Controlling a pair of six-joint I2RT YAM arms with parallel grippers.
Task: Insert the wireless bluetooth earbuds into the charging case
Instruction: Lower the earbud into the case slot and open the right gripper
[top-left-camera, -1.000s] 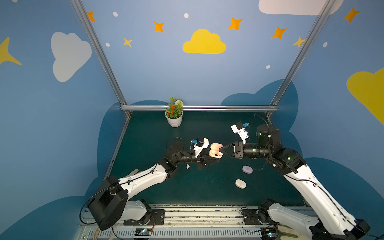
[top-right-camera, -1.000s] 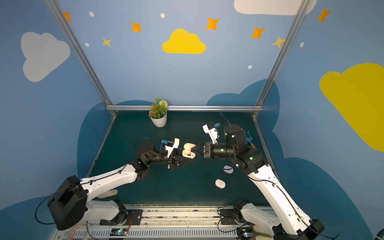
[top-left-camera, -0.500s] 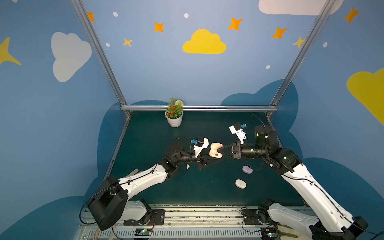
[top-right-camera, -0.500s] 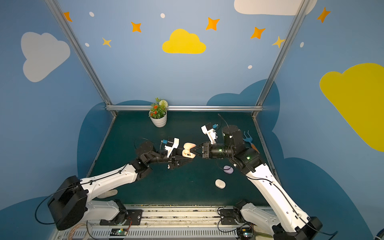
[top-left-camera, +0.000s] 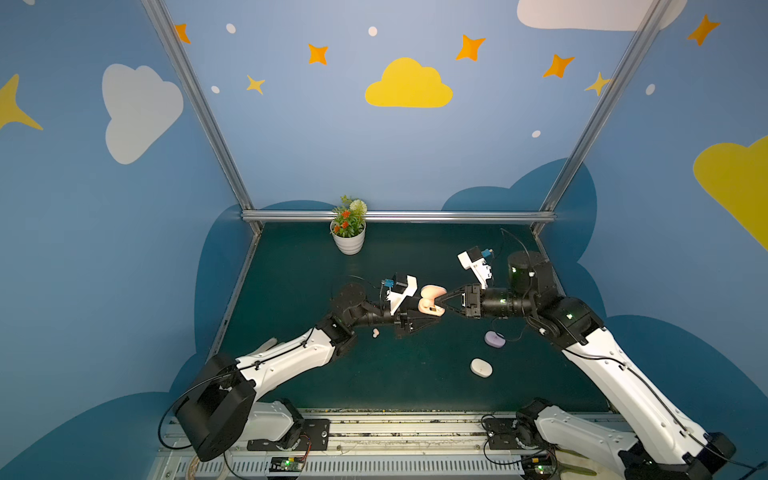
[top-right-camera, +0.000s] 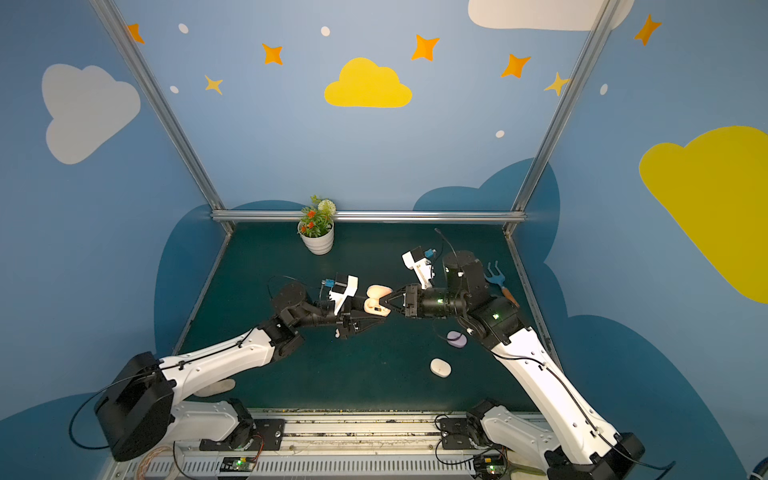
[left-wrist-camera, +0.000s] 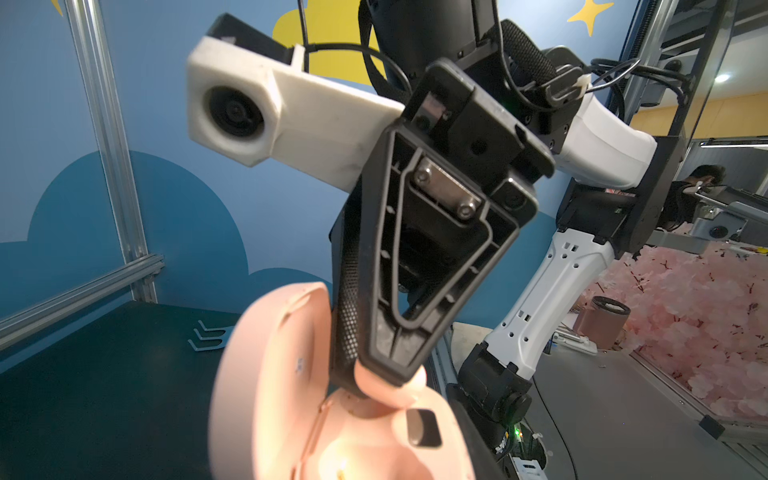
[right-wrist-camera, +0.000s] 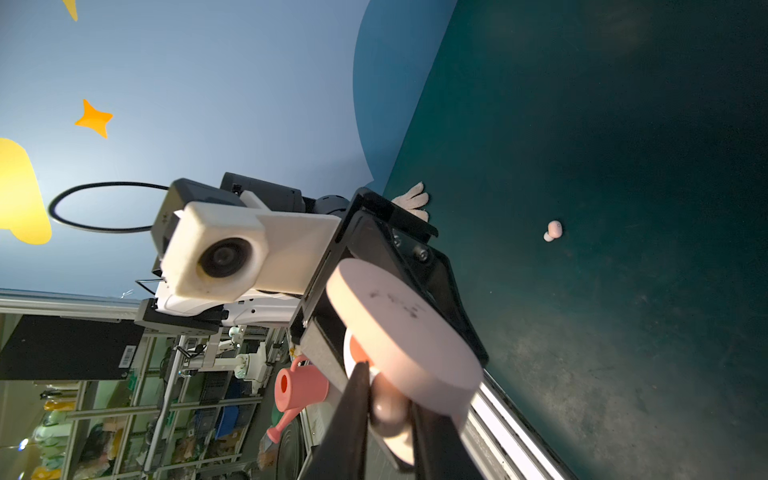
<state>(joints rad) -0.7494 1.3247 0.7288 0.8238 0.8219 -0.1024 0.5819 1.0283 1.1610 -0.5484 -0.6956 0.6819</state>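
Observation:
My left gripper (top-left-camera: 428, 314) is shut on the open pink charging case (top-left-camera: 430, 293), holding it above the table's middle in both top views. In the left wrist view the case (left-wrist-camera: 270, 395) has its lid up and its wells exposed. From the right, my right gripper (top-left-camera: 443, 303) meets it, shut on a pale pink earbud (left-wrist-camera: 390, 388). That earbud sits at the mouth of a well, next to the lid. The right wrist view shows the earbud (right-wrist-camera: 386, 409) pinched between both fingers under the lid (right-wrist-camera: 399, 332). Another earbud (top-left-camera: 375, 332) lies on the mat under the left arm.
A lilac case (top-left-camera: 494, 338) and a white case (top-left-camera: 481, 368) lie shut on the mat, front right. A potted plant (top-left-camera: 348, 232) stands at the back. A small garden fork (top-right-camera: 498, 282) lies by the right wall, behind my right arm.
My right arm has edged slightly left, keeping the earbud against the case. The left arm and the case have stayed put.

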